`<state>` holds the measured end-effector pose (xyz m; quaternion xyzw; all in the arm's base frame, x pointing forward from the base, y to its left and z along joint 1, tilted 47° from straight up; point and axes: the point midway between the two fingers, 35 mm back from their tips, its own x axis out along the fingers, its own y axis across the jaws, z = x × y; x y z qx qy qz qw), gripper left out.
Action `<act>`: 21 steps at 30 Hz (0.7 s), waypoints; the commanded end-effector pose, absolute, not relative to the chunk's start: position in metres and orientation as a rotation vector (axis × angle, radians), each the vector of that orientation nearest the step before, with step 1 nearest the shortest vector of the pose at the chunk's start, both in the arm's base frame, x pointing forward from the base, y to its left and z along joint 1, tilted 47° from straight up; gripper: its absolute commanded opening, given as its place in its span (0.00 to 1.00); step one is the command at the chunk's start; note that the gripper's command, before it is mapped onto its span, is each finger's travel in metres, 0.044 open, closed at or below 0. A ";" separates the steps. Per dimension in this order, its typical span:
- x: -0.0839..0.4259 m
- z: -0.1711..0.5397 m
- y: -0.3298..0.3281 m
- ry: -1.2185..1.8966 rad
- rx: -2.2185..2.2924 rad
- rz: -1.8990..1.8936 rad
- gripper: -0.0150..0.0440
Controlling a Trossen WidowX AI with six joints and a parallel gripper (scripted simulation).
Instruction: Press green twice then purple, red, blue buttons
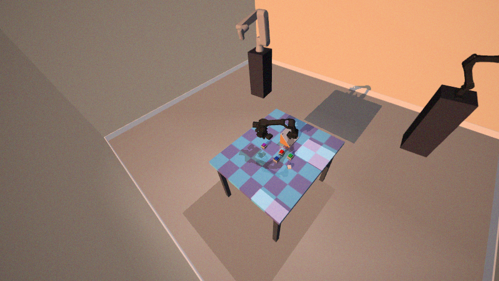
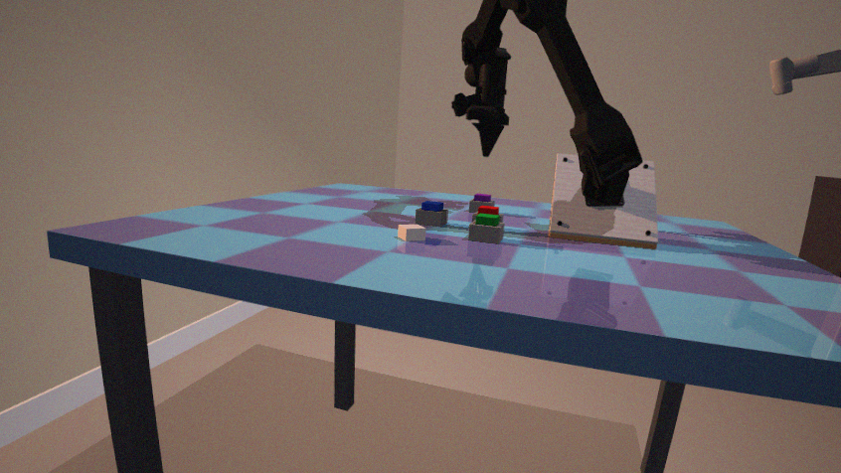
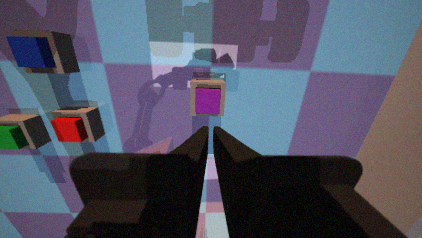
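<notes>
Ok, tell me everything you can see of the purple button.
The purple button is a square purple cap set in a grey box housing with a tan top rim. It stands upright on the checkered table, apart from the other buttons. Nothing touches it: the shut hand hangs well above, pointed down toward it.

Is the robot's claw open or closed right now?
Closed, and holding nothing. In the wrist view the gripper has its two fingers nearly touching at the tips, hanging above the purple button.
</notes>
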<state>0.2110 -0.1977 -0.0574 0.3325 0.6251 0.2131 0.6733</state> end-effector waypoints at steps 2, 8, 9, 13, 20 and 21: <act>0.217 -0.091 -0.164 1.411 0.746 0.493 0.29; 0.218 -0.098 -0.156 1.411 0.747 0.494 0.29; 0.218 -0.099 -0.156 1.411 0.747 0.494 0.29; 0.219 -0.103 -0.151 1.411 0.747 0.494 0.29; 0.221 -0.111 -0.143 1.410 0.747 0.494 0.29; 0.221 -0.112 -0.142 1.410 0.747 0.495 0.29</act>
